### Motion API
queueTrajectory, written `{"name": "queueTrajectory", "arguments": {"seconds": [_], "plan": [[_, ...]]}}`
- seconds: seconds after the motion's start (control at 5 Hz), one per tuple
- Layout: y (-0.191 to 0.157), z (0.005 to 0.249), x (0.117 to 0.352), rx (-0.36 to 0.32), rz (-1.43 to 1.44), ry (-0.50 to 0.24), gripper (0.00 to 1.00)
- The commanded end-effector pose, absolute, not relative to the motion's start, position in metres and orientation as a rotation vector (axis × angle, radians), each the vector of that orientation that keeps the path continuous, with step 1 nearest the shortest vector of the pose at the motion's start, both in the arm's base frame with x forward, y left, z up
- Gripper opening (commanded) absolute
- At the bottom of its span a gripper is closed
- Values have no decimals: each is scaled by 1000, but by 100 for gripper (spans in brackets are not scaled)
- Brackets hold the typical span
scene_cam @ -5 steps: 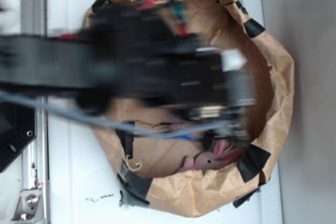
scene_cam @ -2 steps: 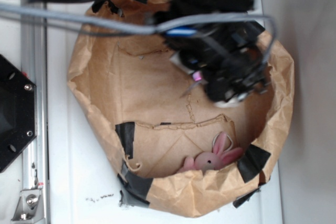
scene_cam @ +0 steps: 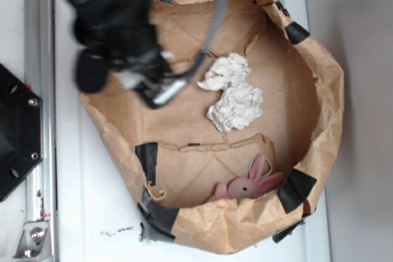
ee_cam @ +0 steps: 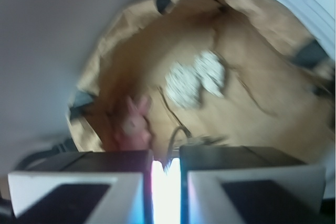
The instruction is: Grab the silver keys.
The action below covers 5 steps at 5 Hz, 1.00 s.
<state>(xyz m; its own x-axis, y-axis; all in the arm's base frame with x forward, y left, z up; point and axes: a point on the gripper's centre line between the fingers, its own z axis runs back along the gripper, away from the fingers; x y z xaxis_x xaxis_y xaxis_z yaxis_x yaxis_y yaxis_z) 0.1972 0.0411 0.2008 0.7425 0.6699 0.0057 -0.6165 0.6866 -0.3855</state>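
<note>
You see a brown paper bin [scene_cam: 319,90] on white table [scene_cam: 86,200], gripper [ee_cam: 166,169] narrow, its hold unreadable through blur.

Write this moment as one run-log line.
gripper: nearly shut on something thin, raised over bin's edge | keys: not identifiable | paper wad: bin middle | plush bunny: against bin wall

You see: paper bowl [scene_cam: 307,108] tan-brown, black tape patches on its rim | paper wad [scene_cam: 233,93] white, centre frame | plush bunny [scene_cam: 249,185] pink, lower right | arm [scene_cam: 116,23] black, upper left | table [scene_cam: 86,200] white
</note>
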Motion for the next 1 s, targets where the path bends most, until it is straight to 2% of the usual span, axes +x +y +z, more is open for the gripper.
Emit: {"name": "queueTrajectory", "arguments": {"seconds": [0.0,0.2,0.4,0.8], "plan": [[78,214,173,-273,778,-178,0],[51,202,210,-126,778,-159,0],[20,198,256,-88,732,-95,0],[7,203,277,-105,694,-85,0]]}}
